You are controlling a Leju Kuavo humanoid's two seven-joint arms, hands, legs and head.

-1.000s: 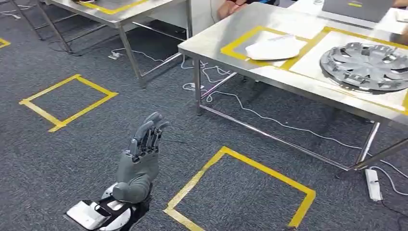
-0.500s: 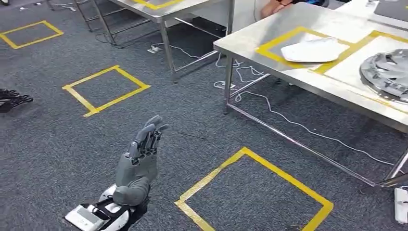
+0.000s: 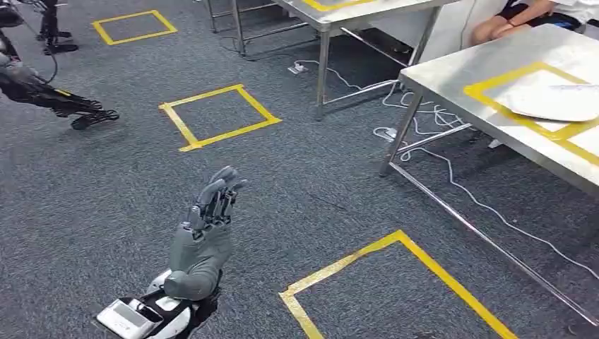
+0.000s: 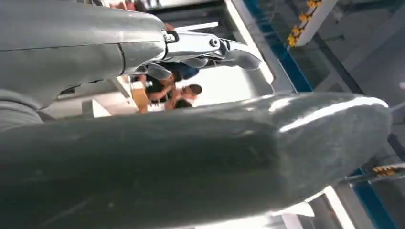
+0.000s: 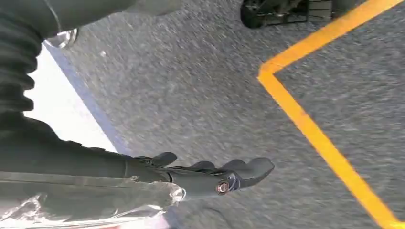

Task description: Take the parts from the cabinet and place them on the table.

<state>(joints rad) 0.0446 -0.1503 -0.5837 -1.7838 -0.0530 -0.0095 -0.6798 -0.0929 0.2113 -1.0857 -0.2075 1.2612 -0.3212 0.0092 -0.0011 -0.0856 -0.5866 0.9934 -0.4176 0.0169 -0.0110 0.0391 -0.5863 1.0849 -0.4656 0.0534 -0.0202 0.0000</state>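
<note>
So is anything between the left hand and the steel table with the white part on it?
Nothing visible blocks it. The left hand hangs empty, fingers apart, over grey carpet; the steel table with the flat white part stands off to the right. White cables trail under it.

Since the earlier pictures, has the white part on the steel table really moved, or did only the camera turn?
No. The white part lies in the same yellow tape frame on the table; the whole head view shifted right, so the camera turned left.

Table (image 3: 452,74) and white part (image 3: 558,102) cut off at right edge; seated person (image 3: 526,15) cropped at top; right wrist view motion-blurred.
</note>
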